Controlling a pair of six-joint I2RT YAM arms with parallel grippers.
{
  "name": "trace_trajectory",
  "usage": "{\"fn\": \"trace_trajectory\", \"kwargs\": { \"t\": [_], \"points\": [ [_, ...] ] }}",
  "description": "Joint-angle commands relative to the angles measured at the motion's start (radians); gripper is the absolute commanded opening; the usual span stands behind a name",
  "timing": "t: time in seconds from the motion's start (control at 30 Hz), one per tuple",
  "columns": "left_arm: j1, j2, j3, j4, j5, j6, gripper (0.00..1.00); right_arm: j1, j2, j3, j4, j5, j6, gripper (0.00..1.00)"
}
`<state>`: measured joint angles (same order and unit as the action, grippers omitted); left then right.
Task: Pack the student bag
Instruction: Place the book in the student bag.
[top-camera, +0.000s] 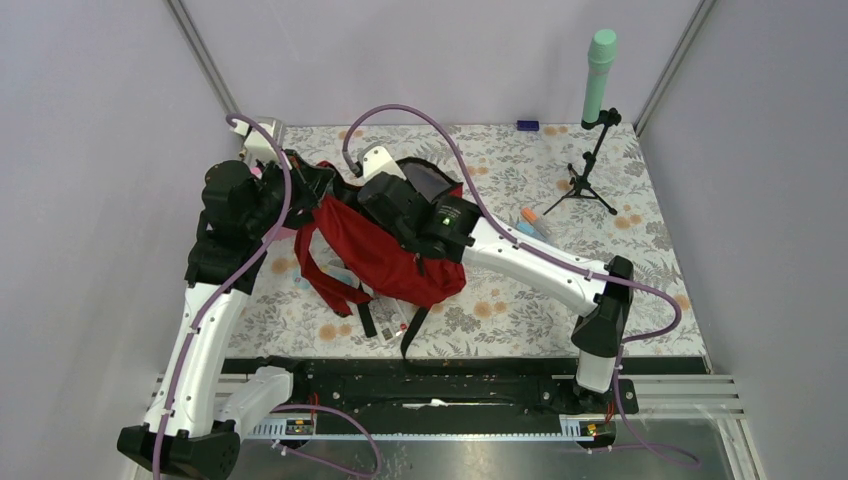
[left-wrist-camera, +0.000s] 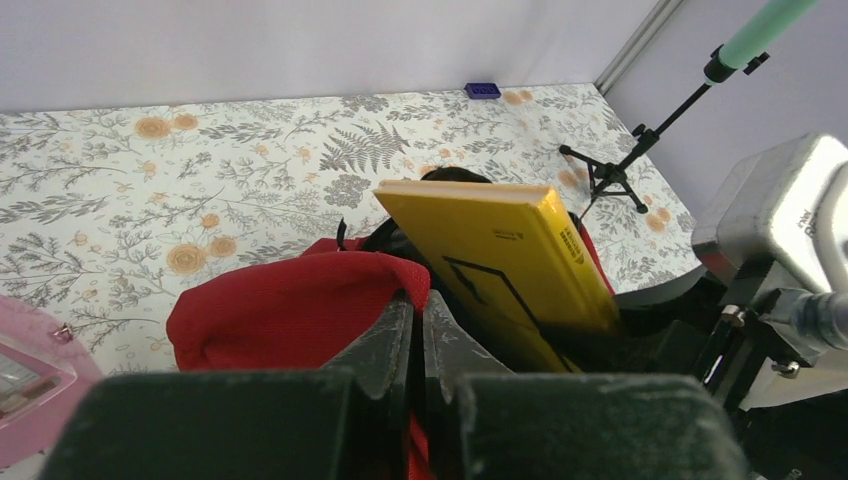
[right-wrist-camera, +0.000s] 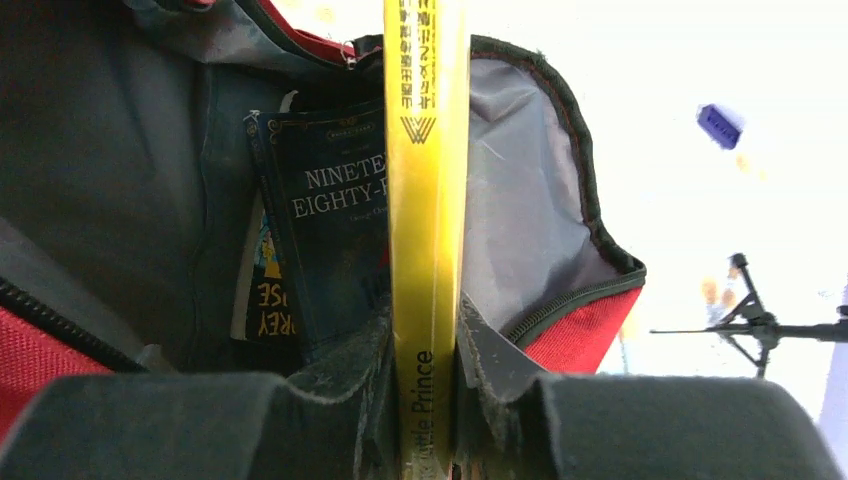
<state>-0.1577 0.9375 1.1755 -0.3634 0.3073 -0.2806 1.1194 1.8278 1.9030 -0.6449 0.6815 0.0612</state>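
Red cloth takes up the near middle of the floral desk (top-camera: 500, 310). This is the student bag (top-camera: 385, 265), slumped on its side with its black straps (top-camera: 362, 320) trailing toward the near edge and its mouth turned to the far side. The left claw (left-wrist-camera: 418, 310) is pinched tight on a fold of the bag's red rim, its fingers pressed together around the fabric. A pink case (left-wrist-camera: 25, 375) lies on the desk just left of the bag.

The right claw (right-wrist-camera: 425, 340) is clamped narrow on a yellow book (right-wrist-camera: 425, 180) with "Prince" legible on its spine. It holds the book on edge and tilted at the open mouth. How far the book reaches in cannot be told. Past the fingers the grey lining (right-wrist-camera: 520, 210) gapes. Inside stands a dark blue book (right-wrist-camera: 335, 210) whose title begins "Nineteen Eighty-", and behind it is another book (right-wrist-camera: 262, 290), mostly hidden, with yellow lettering.

To the right of the bag, two markers (top-camera: 535, 220) lie on the desk. Further back a small black tripod (top-camera: 590, 185) carries a mint-green cylinder (top-camera: 600, 60). A little blue block (top-camera: 527, 125) sits at the far edge by the wall.
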Motion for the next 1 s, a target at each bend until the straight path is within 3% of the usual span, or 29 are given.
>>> {"fn": "trace_trajectory", "kwargs": {
  "t": [0.0, 0.13, 0.3, 0.77, 0.97],
  "points": [
    [0.006, -0.027, 0.013, 0.149, 0.027, 0.015, 0.0, 0.001, -0.003, 0.119, -0.098, 0.066, -0.183, 0.0],
    [0.006, -0.03, 0.005, 0.156, 0.04, 0.016, 0.0, 0.0, 0.11, 0.267, -0.262, -0.07, -0.157, 0.0],
    [0.006, -0.029, 0.003, 0.158, 0.04, 0.015, 0.0, 0.0, 0.231, 0.359, -0.373, -0.098, -0.128, 0.0],
    [0.006, -0.046, -0.011, 0.159, 0.021, 0.023, 0.0, -0.033, 0.336, 0.381, -0.425, 0.184, 0.003, 0.0],
    [0.006, -0.043, -0.009, 0.159, 0.026, 0.019, 0.0, -0.04, 0.268, 0.31, -0.328, 0.18, -0.001, 0.0]
  ]
}}
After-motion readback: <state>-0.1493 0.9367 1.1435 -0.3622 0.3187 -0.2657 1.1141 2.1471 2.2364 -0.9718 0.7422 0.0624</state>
